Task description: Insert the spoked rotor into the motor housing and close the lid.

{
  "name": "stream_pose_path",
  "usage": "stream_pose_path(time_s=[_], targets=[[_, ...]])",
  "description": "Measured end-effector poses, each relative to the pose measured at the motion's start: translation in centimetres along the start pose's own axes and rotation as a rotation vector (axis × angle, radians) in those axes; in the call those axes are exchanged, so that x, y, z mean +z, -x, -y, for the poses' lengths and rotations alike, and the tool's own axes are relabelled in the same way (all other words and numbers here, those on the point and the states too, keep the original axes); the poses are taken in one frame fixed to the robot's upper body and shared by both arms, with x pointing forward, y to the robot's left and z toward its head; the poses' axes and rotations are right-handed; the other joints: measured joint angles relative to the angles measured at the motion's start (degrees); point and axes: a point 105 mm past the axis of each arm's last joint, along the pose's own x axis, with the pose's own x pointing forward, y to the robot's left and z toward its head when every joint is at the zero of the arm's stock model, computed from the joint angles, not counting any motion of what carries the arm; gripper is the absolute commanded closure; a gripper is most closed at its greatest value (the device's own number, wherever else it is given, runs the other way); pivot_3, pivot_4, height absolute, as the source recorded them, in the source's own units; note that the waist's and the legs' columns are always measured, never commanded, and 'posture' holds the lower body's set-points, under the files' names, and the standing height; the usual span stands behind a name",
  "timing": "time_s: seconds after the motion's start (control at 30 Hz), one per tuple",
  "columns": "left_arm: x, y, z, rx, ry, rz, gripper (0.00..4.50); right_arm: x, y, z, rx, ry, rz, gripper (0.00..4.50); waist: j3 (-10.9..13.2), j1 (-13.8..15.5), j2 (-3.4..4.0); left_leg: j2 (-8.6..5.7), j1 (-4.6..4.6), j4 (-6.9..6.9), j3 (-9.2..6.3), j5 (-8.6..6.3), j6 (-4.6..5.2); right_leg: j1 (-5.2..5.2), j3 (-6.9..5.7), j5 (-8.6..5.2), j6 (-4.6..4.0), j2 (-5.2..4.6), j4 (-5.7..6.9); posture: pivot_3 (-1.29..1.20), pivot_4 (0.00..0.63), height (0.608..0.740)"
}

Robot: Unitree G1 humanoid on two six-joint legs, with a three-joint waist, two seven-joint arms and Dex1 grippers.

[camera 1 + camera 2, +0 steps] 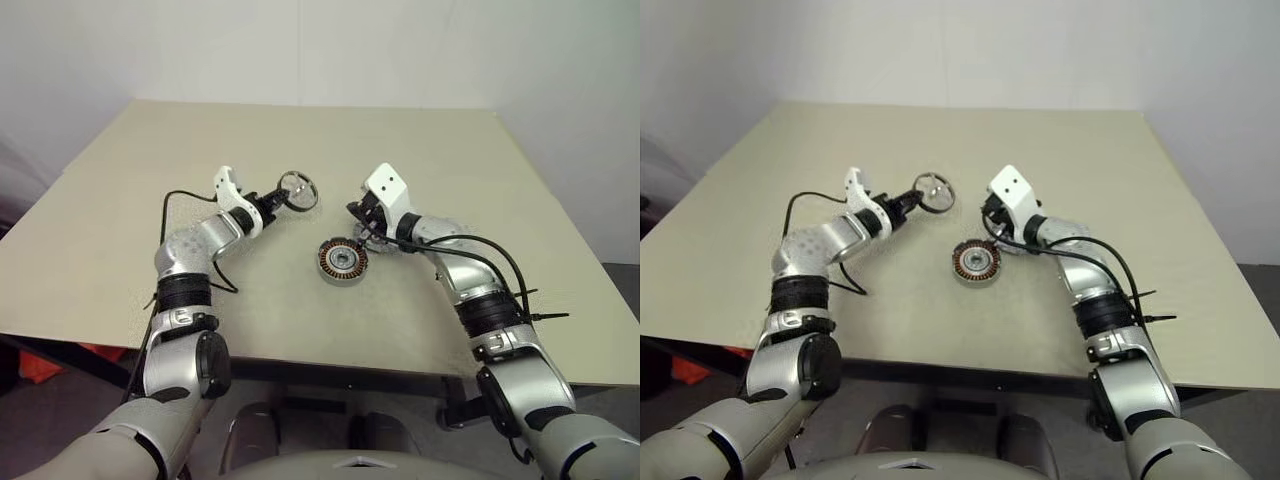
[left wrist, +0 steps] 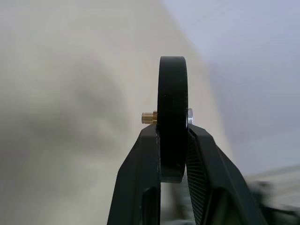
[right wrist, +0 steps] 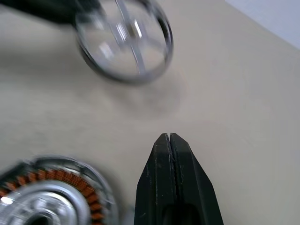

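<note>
- left arm bent at the elbow, forearm reaching forward and inward over the table (image 1: 120, 200), wrist rolled so the left gripper (image 1: 280, 196) points about level toward the right arm.
- left gripper clamped on the spoked rotor (image 1: 297, 190), held clear of the tabletop at the fingertips.
- in the left wrist view, rotor (image 2: 172, 117) seen edge-on: dark thick rim pinched between the two black fingers (image 2: 140, 187), a small brass stub sticking out one face, a silvery hub end on the other.
- from the right wrist view, rotor (image 3: 125, 40) seen face-on: shiny ring with thin spokes meeting at a small hub, blurred.
- right arm bent, forearm angled forward and inward, right gripper (image 3: 169, 137) tipped slightly downward, fingers pressed together with nothing between them.
- motor housing (image 1: 343, 260) lying flat on the table, below and between the two grippers, nearer the right one, just beside its tips and apart from them.
- housing round with a dark rim, a ring of copper-coloured windings, a silvery centre with a hole; open side up, no lid on it.
- rotor held up and to the left gripper's side of the housing, well clear of it.
</note>
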Motion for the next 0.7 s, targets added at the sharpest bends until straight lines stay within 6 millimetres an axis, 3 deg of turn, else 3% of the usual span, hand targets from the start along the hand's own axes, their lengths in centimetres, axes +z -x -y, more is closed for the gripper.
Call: stream_pose_path(time_s=[0.13, 0.37, 0.5, 0.7], targets=[[-0.3, 1.8, 1.4, -0.093, 0.08, -0.041, 4.08, -1.2, 0.8, 1.8, -0.053, 0.008, -0.044, 4.5, 0.0, -0.02, 0.0, -0.02, 0.0, 0.0, 0.02, -0.01, 0.02, 0.0, 0.0, 0.0, 0.0, 0.0, -0.01, 0.0, 0.0, 0.74], [-4.8, 4.8, -0.8, -0.045, 0.18, -0.205, 4.08, -4.1, 2.4, 5.3, -0.161, 0.055, -0.173, 4.5, 0.01, -0.09, -0.01, -0.03, 0.0, 0.01, 0.01, -0.02, 0.04, 0.01, -0.01, 0.0, 0.0, 0.01, 0.0, 0.0, 0.0, 0.74], [-7.5, 5.0, -1.2, -0.046, 0.246, -0.265, 4.08, -4.9, 3.6, 7.2, -0.219, 0.092, -0.228, 4.5, 0.07, -0.04, -0.12, -0.05, -0.07, 0.02, 0.0, -0.03, 0.07, 0.01, -0.01, 0.0, 0.01, 0.02, -0.06, 0.0, 0.0, 0.74], [-8.4, 4.0, 0.5, -0.108, 0.256, -0.306, 4.08, -4.7, 3.6, 7.3, -0.224, 0.1, -0.22, 4.5, 0.07, -0.11, -0.12, -0.01, -0.04, 0.02, -0.01, -0.03, 0.08, 0.01, -0.01, 0.0, 0.01, 0.08, -0.07, 0.0, 0.0, 0.74]])
